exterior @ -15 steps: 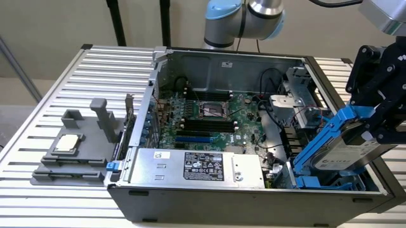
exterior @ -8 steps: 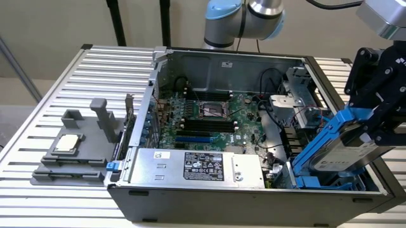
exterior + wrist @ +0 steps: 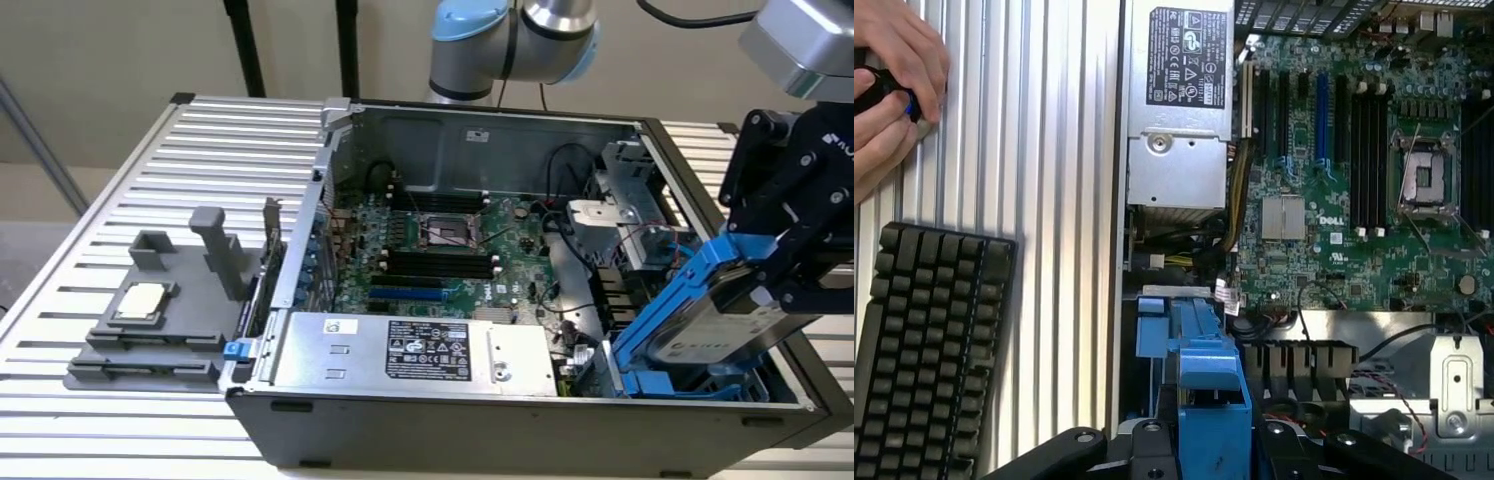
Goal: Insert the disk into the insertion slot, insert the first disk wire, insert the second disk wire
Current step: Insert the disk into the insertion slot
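I see an open computer case (image 3: 534,435) lying on a ribbed metal worktop (image 3: 200,140). At the exterior view's right, my arm's black gripper (image 3: 774,285) hangs over the near corner of the case. Its fingers (image 3: 801,250) are clamped on the disk (image 3: 714,335), a silver drive in a bright blue caddy. The disk is tilted, its lower end dipping toward the insertion slot (image 3: 681,385), the blue-railed bay in that corner. I cannot tell whether it touches the rails.

Inside the case, a green motherboard (image 3: 454,250) covers the middle. A silver power supply (image 3: 400,350) with a black label sits along the near wall. Outside the case, at the exterior view's left, a grey moulded tray (image 3: 134,365) rests on the worktop.

In the wrist view, the blue caddy of the disk (image 3: 1204,370) sits between the fingers (image 3: 1144,445) of the gripper (image 3: 1204,440). A black keyboard (image 3: 929,350) lies on the worktop, and a person's hands (image 3: 889,90) are near it.
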### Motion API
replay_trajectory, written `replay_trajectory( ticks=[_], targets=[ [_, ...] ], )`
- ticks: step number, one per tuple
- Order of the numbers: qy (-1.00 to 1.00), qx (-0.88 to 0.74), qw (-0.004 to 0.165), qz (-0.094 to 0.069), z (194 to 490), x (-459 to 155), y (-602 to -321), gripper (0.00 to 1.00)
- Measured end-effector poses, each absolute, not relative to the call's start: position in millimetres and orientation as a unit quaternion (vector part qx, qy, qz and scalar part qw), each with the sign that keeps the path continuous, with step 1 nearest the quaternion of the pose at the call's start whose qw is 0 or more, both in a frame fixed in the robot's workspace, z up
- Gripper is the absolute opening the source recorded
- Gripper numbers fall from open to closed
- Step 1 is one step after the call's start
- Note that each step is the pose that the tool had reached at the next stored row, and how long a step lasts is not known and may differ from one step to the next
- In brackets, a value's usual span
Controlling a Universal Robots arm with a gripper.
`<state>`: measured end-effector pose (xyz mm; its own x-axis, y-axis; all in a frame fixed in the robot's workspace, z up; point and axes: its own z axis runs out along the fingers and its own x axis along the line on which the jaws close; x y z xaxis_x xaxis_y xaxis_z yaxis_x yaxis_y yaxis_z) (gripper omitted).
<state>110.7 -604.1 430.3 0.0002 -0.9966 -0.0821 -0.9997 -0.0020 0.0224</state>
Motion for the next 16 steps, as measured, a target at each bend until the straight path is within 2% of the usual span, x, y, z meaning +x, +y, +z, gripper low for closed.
replay_trajectory(
  ticks=[16],
  targets=[
    [0.705, -0.707, 0.022, 0.038, 421.5, 110.2, -598.8, 0.32]
  ],
)
